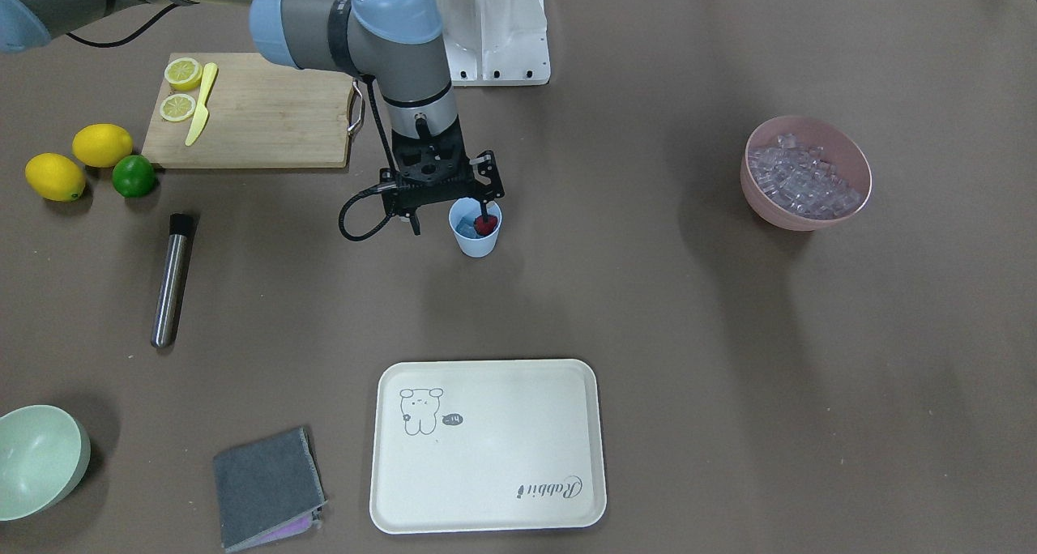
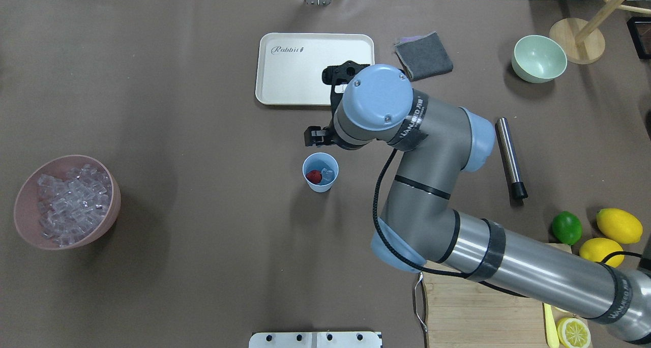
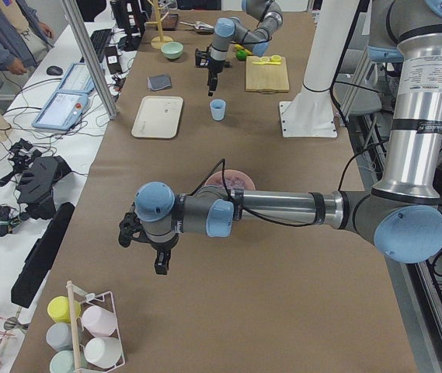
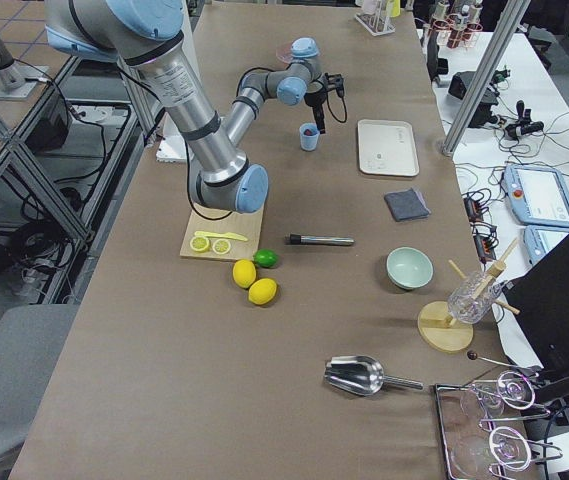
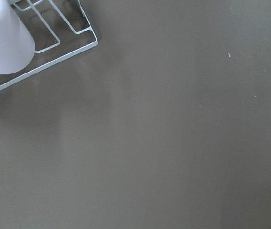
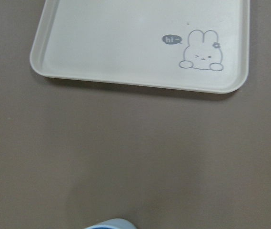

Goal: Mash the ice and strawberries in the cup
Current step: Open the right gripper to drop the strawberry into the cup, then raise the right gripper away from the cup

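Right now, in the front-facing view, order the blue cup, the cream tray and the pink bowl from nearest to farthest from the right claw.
1. Blue cup: at the right claw, partly under it.
2. Cream tray: toward the view's bottom edge.
3. Pink bowl: far off at the view's right.

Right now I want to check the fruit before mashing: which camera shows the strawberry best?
Overhead exterior: the strawberry lies unobstructed in the cup, beside ice. Front-facing, the right gripper partly hides it. Side views are too distant; the right wrist view shows just the cup's rim.
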Robot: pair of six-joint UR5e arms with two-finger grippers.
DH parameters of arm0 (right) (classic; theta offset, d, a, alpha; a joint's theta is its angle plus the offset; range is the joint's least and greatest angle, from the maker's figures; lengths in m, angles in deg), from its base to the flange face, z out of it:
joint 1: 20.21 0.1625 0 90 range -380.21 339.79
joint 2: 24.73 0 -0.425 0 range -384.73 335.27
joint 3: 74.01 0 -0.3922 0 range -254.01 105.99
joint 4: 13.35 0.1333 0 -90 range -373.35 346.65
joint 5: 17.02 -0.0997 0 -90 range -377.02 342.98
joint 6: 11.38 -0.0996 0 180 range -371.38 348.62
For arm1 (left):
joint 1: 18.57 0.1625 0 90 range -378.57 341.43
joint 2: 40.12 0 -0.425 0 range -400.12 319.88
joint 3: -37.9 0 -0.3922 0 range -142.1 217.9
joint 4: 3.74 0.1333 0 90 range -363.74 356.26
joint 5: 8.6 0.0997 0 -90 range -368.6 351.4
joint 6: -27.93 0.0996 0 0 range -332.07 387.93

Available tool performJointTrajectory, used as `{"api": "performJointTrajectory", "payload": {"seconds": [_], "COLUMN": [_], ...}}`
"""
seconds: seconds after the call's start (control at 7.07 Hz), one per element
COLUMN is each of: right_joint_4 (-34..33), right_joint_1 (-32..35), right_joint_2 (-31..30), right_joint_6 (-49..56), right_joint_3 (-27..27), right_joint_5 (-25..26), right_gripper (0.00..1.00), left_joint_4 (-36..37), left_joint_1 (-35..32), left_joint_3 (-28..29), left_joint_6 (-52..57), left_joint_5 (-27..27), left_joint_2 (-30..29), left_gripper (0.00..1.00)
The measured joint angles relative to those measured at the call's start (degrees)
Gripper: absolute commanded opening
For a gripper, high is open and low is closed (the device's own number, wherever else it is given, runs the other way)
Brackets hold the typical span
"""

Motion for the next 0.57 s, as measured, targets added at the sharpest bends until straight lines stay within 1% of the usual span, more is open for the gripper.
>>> {"api": "performJointTrajectory", "payload": {"seconds": [0.28, 0.42, 0.57], "right_joint_4": [0.13, 0.23, 1.2], "right_joint_1": [5.86, 9.88, 14.91], "right_joint_2": [-6.64, -9.31, -11.16], "right_joint_6": [5.57, 10.3, 15.35], "right_joint_3": [2.01, 1.36, -1.6], "right_joint_5": [-3.0, -5.68, -10.01], "right_gripper": [0.98, 0.98, 0.94], "left_joint_4": [-0.04, -0.03, -0.05], "left_joint_1": [-0.06, -0.06, -0.05], "left_joint_3": [-0.19, -0.35, -0.55], "left_joint_6": [0.02, -0.01, -0.03], "left_joint_5": [0.0, 0.0, 0.0], "left_joint_2": [0.02, 0.16, 0.39], "left_gripper": [0.97, 0.97, 0.97]}}
